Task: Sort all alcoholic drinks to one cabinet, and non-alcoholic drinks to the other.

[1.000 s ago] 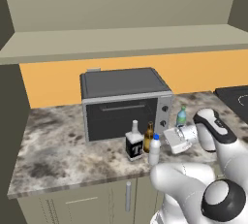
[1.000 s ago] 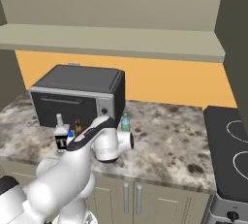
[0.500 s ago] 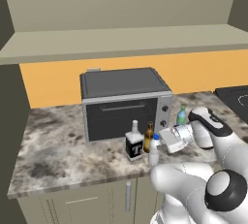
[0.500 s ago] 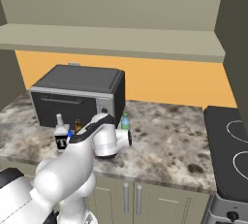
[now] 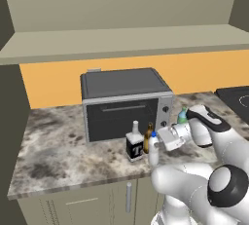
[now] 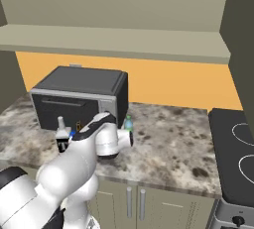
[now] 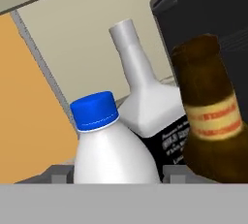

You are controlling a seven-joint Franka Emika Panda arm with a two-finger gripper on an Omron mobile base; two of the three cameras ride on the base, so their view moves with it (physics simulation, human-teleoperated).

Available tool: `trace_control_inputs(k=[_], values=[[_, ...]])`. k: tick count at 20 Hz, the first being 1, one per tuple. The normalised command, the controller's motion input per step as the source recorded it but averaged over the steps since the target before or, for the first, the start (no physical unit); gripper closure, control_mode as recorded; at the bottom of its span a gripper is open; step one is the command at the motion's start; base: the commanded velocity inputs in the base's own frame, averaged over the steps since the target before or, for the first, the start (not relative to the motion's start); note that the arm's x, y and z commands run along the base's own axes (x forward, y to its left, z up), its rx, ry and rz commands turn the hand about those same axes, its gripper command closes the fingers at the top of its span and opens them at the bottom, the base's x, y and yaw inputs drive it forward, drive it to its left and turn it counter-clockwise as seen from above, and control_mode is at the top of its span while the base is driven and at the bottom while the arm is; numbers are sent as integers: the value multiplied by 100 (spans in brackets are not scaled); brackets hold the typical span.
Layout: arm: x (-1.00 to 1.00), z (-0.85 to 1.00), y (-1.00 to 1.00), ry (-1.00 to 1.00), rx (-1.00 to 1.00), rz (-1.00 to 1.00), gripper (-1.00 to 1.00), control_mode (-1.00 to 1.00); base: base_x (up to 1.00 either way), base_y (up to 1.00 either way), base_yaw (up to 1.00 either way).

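The gripper is reaching in from the right at the white bottle with the blue cap, which is standing upright near the front edge of the marbled counter. In the hand view that bottle is sitting squarely between the two dark fingertips, one on each side of its body; whether they are pressing on it or just flanking it cannot be told. Just behind it the brown beer bottle is standing to one side and the square black-labelled bottle with its pale neck to the other. From the left base view the square bottle and the beer bottle are clustering in front of the dark microwave. The blue bottle with the green top is standing farther right, beside the microwave, behind the arm's wrist.
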Motion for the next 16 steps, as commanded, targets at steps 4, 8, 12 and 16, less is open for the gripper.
trace_control_inputs(k=[4,8,12,16], values=[[-38,10,-7,-11,0,-15,100,-100,0,0,0],[-59,33,-22,-15,0,-14,100,-100,0,0,0],[-37,86,-9,-25,0,-12,100,-100,0,0,0],[-3,100,0,-20,-4,-8,100,-100,0,0,0]])
